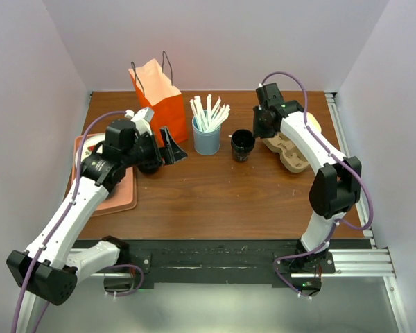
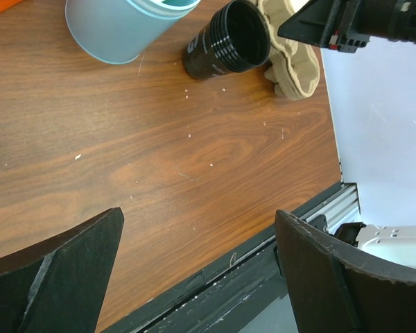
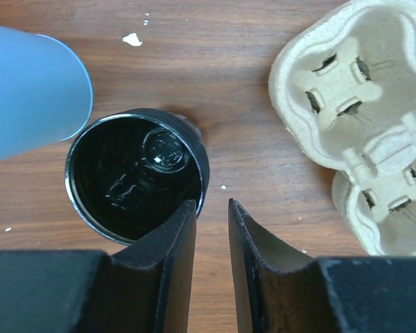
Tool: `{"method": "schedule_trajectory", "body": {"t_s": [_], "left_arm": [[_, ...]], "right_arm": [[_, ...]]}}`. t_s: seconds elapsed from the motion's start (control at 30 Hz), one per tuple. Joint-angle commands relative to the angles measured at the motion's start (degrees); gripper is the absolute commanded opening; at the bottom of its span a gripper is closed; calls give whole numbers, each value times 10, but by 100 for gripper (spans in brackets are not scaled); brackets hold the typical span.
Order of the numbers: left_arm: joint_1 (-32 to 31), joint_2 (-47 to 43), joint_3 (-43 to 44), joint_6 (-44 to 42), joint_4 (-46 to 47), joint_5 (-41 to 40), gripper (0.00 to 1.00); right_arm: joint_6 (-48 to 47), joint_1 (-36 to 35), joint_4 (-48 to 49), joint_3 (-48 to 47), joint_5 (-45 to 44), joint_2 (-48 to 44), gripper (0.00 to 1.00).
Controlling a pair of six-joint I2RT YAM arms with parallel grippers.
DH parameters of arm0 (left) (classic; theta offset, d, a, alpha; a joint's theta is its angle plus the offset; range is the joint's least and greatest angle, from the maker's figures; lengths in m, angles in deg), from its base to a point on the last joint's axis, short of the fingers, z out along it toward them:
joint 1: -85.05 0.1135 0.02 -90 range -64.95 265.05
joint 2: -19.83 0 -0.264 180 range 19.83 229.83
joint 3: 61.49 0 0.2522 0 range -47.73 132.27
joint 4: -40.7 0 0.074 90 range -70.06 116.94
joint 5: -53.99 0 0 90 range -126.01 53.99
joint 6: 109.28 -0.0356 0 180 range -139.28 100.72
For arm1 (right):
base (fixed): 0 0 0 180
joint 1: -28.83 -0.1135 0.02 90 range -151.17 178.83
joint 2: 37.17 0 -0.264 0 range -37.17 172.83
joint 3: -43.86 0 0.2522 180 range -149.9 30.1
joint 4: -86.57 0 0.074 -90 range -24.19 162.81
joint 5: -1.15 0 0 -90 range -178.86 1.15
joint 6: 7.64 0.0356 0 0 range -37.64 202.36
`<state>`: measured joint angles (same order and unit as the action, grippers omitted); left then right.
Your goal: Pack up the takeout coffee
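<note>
The takeout coffee [image 1: 243, 144], a dark cup without a lid, stood upright on the bench [image 1: 222, 201] between the blue straw holder [image 1: 206, 141] and the pulp cup carrier [image 1: 291, 154]. The right gripper [image 3: 209, 205] hung at its rim, jaws almost together. They were not pinching the rim. The left gripper [image 2: 197, 218] hovered empty near the orange paper bag [image 1: 159, 100], jaws wide apart. The step looked like the grasp. Next would call for a sure hold, a straight lift and a carrier pocket.
</note>
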<state>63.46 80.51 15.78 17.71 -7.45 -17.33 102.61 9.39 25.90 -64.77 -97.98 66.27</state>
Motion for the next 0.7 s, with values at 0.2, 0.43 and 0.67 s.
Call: {"method": "schedule_trajectory", "body": {"t_s": [0.2,0.43,0.67], "left_arm": [[-3,0,-8,7,17,6,95],[-3,4,-3,-1,14,7,95],[-4,10,5,-10,7,1,95]], "right_arm": [[-1,3,17,-13,27,12,26],[1,2,13,-23,29,25,24],[15,2,7,-34,28,39,22]]}}
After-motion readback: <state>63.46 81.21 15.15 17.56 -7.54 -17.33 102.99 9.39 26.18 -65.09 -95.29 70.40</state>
